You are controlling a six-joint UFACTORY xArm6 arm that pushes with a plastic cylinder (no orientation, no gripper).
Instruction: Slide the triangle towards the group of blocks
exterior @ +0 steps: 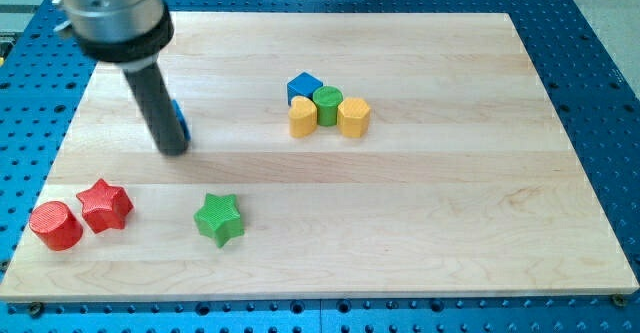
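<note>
**Q:** Eight blocks on the board (pixel 420 223), right? Where's everything?

**A:** Eight I can see. My tip (pixel 175 151) sits around 10 o'clock, nothing gripped, it's just a rod. Blue triangle (pixel 180 121) peeks out touching the rod's right side, mostly hidden. Group near 12 o'clock: blue cube (pixel 303 86), green cylinder (pixel 327 102), yellow blocks (pixel 303 118) and (pixel 354 117), all touching. Down at 7-8 o'clock: red cylinder (pixel 55 225), red star (pixel 105 205), green star (pixel 219 219).
</note>
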